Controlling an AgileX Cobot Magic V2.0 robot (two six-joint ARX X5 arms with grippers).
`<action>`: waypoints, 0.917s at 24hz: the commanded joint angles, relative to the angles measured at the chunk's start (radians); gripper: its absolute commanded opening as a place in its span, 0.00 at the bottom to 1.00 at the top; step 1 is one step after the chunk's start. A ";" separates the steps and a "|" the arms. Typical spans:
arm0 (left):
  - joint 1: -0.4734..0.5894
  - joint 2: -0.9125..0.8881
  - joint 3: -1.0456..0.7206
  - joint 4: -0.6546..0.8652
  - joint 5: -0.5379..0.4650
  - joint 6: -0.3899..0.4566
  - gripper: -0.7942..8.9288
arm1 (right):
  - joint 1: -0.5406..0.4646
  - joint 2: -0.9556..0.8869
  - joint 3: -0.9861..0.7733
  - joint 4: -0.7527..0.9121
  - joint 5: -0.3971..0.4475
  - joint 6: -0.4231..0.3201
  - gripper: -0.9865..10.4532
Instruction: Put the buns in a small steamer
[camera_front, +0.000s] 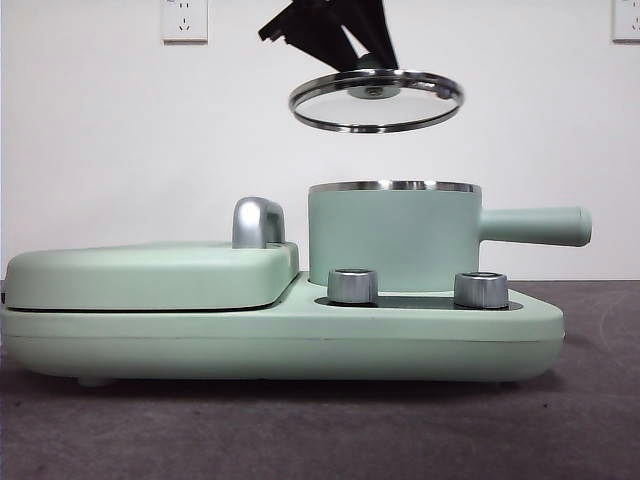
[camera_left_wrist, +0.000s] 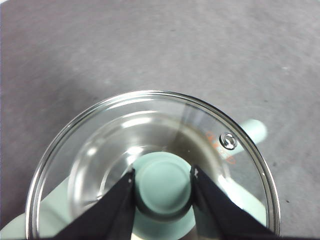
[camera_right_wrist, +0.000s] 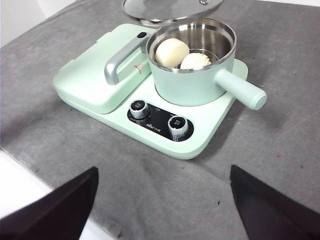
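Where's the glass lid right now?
The glass lid hangs above the small steamer in the front view, held by its knob in the left claw.

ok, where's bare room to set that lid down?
Bare grey cloth in front of the appliance's dials, toward the right hand, and beside the steamer's handle. Crowded: the steamer holds both buns; the left hand holds the lid above it.

White wall (camera_front: 120, 130) with two sockets (camera_front: 185, 20), grey cloth-covered table (camera_front: 300, 430)
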 joint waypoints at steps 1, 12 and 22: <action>-0.024 0.012 0.042 0.031 0.003 0.033 0.10 | 0.006 -0.001 0.004 0.014 0.003 0.010 0.45; -0.029 0.113 0.042 0.029 0.003 0.039 0.10 | 0.006 -0.001 0.004 0.014 0.003 0.012 0.45; -0.014 0.150 0.042 0.039 0.003 0.050 0.10 | 0.006 -0.001 0.004 0.014 0.003 0.028 0.45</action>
